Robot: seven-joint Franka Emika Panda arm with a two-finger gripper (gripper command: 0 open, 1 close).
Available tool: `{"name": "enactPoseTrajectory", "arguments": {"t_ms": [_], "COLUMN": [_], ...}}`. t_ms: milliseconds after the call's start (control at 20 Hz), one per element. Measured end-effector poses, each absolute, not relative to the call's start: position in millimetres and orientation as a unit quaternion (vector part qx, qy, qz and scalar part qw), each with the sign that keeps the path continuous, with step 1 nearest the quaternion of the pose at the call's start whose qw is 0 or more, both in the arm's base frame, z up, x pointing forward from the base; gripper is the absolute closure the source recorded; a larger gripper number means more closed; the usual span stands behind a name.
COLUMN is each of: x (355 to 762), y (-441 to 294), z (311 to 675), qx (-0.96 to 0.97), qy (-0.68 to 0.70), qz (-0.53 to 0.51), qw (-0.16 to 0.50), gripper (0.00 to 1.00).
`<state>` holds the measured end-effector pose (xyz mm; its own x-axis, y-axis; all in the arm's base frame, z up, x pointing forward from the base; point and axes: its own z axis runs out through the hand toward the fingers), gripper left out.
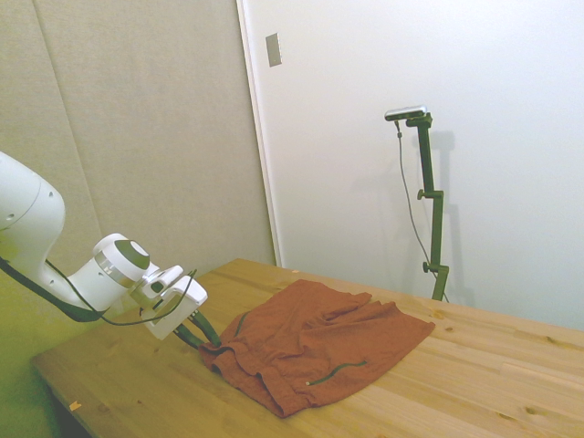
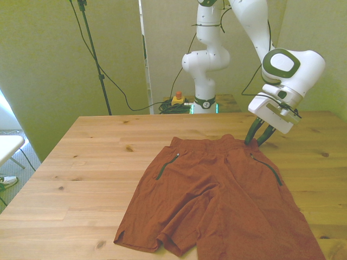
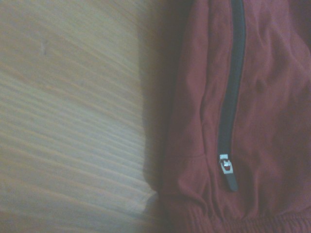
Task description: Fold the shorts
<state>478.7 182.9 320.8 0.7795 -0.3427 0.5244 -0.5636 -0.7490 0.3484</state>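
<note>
white franka arm reaches in from the pic's left, wrist tilted down. claw (image 1: 208, 334) w/ dark fingers sits low at the near-left corner of the rust-orange shorts (image 1: 315, 347), tips touching the cloth edge; fingers look slightly apart. shorts lie rumpled on the wooden counter (image 1: 474, 374), two thin dark green zip lines showing, one by the claw, one nearer the front edge. pale wall panels behind.
</note>
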Motion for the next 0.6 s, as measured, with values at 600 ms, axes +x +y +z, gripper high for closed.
{"name": "enactPoseTrajectory", "arguments": {"t_ms": [600], "x": [474.0], "y": [177.7], "z": [319.9], "qx": [0.910], "qy": [-0.260], "qz": [0.216], "qw": [0.240], "gripper": [1.00]}}
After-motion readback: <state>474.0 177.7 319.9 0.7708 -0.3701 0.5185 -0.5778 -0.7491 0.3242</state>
